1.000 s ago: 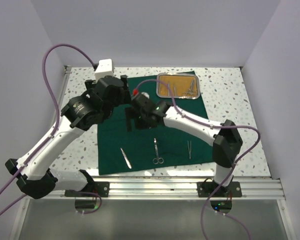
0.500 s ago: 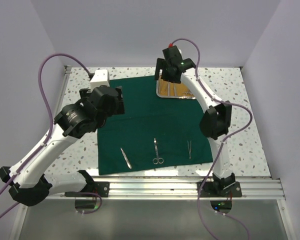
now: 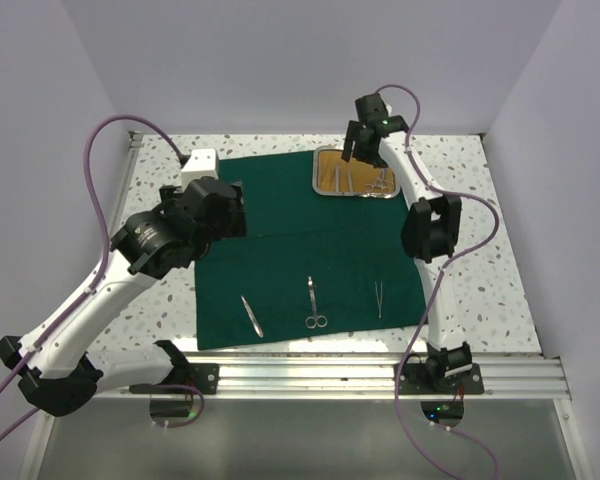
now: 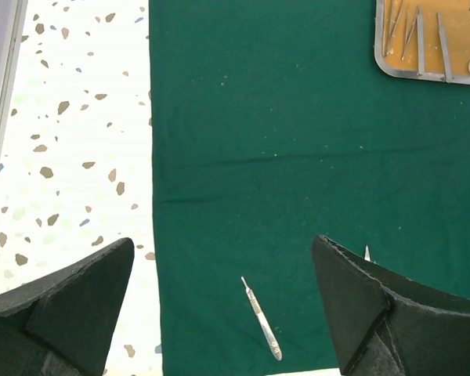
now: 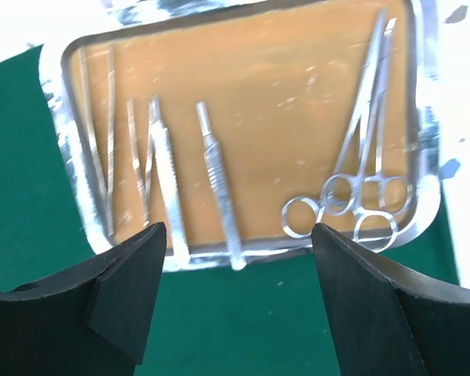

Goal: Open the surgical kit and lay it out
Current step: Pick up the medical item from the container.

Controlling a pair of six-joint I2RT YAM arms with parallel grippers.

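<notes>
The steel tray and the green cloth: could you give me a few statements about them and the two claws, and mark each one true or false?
1. The steel tray is empty. False: several tools lie in it, among them ring-handled instruments.
2. A pair of scissors lies on the green cloth, outside the tray. True.
3. The left gripper is clamped on a tool. False: its jaws are open and hold nothing; a slim tool lies on the cloth below it.
4. The right gripper hovers over the tray with its jaws open. True.
</notes>
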